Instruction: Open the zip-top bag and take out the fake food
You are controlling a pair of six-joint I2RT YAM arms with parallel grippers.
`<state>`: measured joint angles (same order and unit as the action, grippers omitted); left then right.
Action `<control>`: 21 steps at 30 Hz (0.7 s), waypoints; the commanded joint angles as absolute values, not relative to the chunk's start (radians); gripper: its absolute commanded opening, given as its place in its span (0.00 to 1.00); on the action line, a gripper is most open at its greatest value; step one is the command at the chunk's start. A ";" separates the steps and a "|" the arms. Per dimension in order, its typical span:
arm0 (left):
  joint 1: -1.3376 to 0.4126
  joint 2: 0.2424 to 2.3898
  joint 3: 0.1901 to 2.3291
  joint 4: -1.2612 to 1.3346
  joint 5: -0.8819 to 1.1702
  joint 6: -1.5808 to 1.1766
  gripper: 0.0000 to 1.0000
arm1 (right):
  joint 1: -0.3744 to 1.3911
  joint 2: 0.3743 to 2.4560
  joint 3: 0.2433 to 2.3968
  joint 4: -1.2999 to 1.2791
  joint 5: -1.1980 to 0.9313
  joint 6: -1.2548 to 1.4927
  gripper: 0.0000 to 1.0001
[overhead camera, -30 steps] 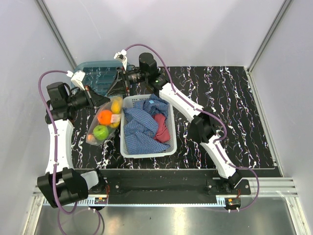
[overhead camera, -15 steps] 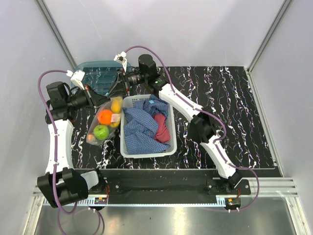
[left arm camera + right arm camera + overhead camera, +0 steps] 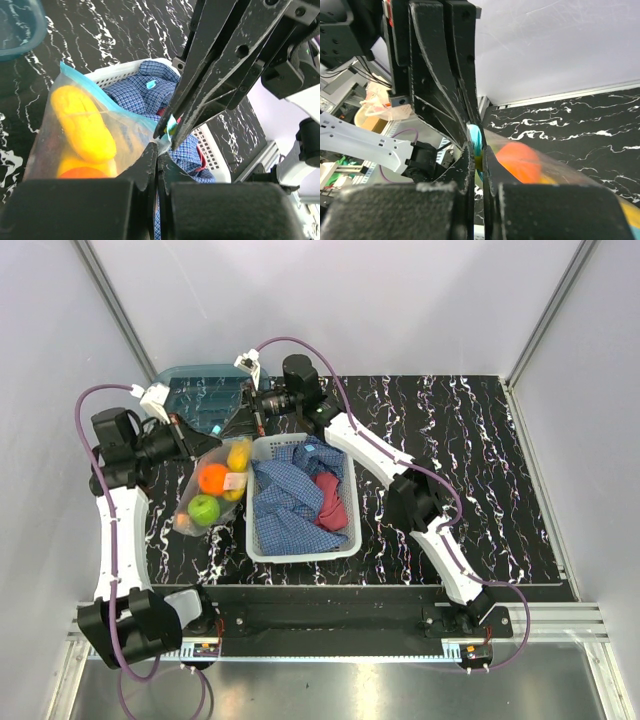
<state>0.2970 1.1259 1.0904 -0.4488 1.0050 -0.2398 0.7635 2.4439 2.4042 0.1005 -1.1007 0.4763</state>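
The zip-top bag (image 3: 193, 522) lies left of the basket, with its teal zip strip (image 3: 87, 86) at the mouth. The fake food is inside it: an orange piece (image 3: 213, 478), a lime-green piece (image 3: 205, 508) and a yellow piece (image 3: 238, 455). My left gripper (image 3: 212, 445) is shut on the mouth's edge (image 3: 158, 148). My right gripper (image 3: 232, 430) meets it from the back and is shut on the teal zip strip (image 3: 476, 136), with the orange piece (image 3: 520, 162) just behind. Its black fingers (image 3: 200, 95) cross the left wrist view just above my own.
A white basket (image 3: 300, 554) at centre holds a blue checked cloth (image 3: 285, 495) and a red cloth (image 3: 330, 502), close against the bag's right side. A rigid teal bin (image 3: 195, 390) stands behind the bag at the back left. Grey walls enclose the table.
My right gripper has gone from open to shut on the bag's zip strip. The left arm and the bag have shifted slightly to the left.
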 commanded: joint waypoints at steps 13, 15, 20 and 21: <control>0.348 1.084 1.342 -0.548 0.830 -0.178 0.00 | 0.701 2.387 2.333 0.083 -1.095 0.396 0.00; 0.367 1.091 1.379 -0.564 0.748 -0.195 0.00 | 0.699 2.378 2.283 0.083 -1.092 0.379 0.00; 0.422 1.126 1.463 -0.604 0.556 -0.210 0.00 | 0.699 2.384 2.238 0.083 -1.095 0.385 0.00; 0.431 1.135 1.473 -0.604 0.540 -0.210 0.00 | 0.698 2.382 2.234 0.083 -1.092 0.385 0.00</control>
